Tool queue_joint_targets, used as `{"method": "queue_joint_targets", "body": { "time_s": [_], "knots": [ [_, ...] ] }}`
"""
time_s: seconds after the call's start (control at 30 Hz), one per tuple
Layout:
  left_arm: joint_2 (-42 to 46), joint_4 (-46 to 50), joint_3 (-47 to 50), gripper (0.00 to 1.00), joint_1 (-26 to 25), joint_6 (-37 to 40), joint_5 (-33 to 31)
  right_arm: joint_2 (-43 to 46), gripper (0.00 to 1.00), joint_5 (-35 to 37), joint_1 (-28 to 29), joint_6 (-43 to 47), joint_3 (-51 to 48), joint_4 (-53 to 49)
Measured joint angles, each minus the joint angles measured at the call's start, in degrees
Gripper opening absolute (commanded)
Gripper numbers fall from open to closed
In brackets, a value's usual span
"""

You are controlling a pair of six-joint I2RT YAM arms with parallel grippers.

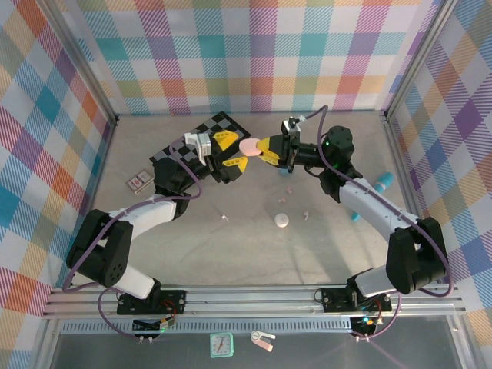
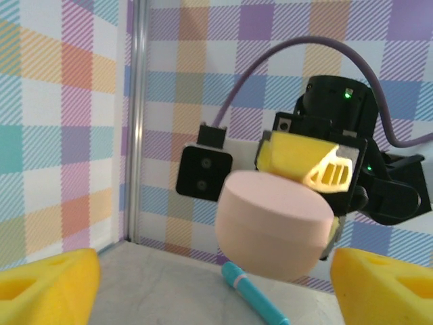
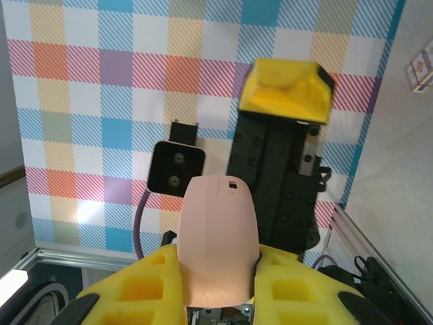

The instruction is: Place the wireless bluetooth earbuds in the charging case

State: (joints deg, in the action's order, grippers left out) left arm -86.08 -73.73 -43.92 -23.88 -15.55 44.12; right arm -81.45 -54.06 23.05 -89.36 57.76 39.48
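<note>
Earbuds (image 1: pixel 305 216) lie loose on the worktop (image 1: pixel 231 254), tiny pale buds scattered on the near side of the pink charging case (image 1: pixel 250 145) and well apart from it. One more bud (image 1: pixel 224 218) lies near and to the left of the case, and none of them sits in any case.

The pink charging case hangs in the air above the worktop, clamped at one end between the yellow fingers of the right gripper (image 1: pixel 261 147). From the right wrist camera the case (image 3: pixel 220 237) sticks out forward from between those two fingers (image 3: pixel 291 291), closed, with a small dark mark near its far end.

The left gripper (image 1: pixel 233 152) faces the case from the left, just beside its free end, with its fingers spread wide and gripping nothing. In the left wrist view the case (image 2: pixel 274 227) floats ahead between the two yellow fingertips (image 2: pixel 47 291), apart from both.

A white case (image 1: pixel 282 221) rests on the worktop on the near side of the pink one. A teal cylinder (image 2: pixel 254 294) lies on the surface below the pink case in the left wrist view. A black checkered mat (image 1: pixel 219 127) lies behind and left of the pink case.
</note>
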Motion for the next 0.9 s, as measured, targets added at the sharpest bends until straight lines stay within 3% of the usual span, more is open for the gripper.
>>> {"method": "queue_joint_targets", "body": {
  "time_s": [0.23,0.9],
  "knots": [
    [0.0,0.02,-0.24,0.66,-0.81,0.13,1.38,0.28,0.04,0.68,0.81,-0.42,0.87,-0.96],
    [0.0,0.04,-2.01,0.57,-1.11,0.35,4.61,0.28,0.04,1.09,2.38,-0.13,2.95,-3.98]
  ]
}}
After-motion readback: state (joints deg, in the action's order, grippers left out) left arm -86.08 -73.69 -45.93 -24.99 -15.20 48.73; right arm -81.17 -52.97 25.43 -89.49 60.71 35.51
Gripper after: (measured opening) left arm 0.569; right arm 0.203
